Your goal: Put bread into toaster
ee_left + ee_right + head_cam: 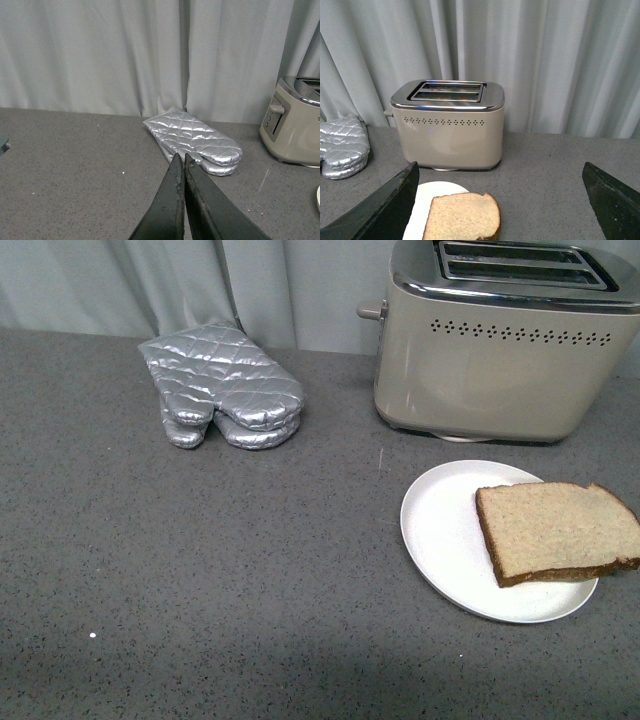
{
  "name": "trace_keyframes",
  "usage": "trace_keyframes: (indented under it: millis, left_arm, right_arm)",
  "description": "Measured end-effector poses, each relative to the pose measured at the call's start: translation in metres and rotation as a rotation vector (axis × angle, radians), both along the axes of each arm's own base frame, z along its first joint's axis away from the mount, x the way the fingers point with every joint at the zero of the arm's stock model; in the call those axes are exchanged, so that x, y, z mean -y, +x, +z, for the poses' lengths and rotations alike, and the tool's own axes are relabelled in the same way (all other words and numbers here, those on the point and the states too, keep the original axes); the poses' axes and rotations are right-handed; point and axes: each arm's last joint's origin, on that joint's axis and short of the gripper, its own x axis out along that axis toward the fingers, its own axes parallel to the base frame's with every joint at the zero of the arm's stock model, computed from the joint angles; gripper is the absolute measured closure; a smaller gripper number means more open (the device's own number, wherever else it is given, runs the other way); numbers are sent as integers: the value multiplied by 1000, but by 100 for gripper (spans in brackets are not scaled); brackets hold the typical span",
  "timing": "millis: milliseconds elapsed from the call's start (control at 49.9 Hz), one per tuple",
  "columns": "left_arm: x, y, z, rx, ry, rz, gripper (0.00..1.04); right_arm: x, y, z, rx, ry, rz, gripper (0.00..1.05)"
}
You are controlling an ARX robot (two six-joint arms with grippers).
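Around: mitts (222,380), we counted two stacked, left of one toaster (500,360).
Bread (555,530): one, lay on one plate (440,530).
Pincers: left pincer (181,159) was clenched, right pincer (500,170) released.

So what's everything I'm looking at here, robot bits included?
boxy beige-and-chrome two-slot toaster: one, beige and chrome, back right of the counter, no bread in its slots
flat slice of tan wholewheat bread: one, tan with dark crust, lying on the plate, overhanging its right edge
round white plate: one, white, in front of the toaster
quilted silver oven mitts: two, it seems, stacked, silver, left of the toaster
speckled grey countertop: one, grey, under everything
pleated pale curtain: one, off-white, behind the counter
left gripper: one, black, shut, empty
right gripper: one, black, wide open, empty
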Motion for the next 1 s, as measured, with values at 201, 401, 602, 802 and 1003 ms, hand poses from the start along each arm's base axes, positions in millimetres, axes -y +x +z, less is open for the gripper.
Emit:
trace_keyframes:
  millis: [201, 401, 602, 802, 1003]
  left_arm:
    - [0, -4, 0, 2, 0, 0, 101]
    - [0, -8, 0, 1, 0, 0, 101]
    - [0, -12, -1, -3, 0, 0, 101]
    - [0, -21, -3, -5, 0, -2, 101]
    - [0, -21, -3, -6, 0, -2, 92]
  right_arm:
    - [0, 0, 0, 0, 0, 0, 10]
    - [0, 0, 0, 0, 0, 0, 10]
    - [0, 0, 0, 0, 0, 0, 10]
    - [0, 0, 0, 0, 0, 0, 10]
    - [1, 0, -1, -29, -23, -25, 10]
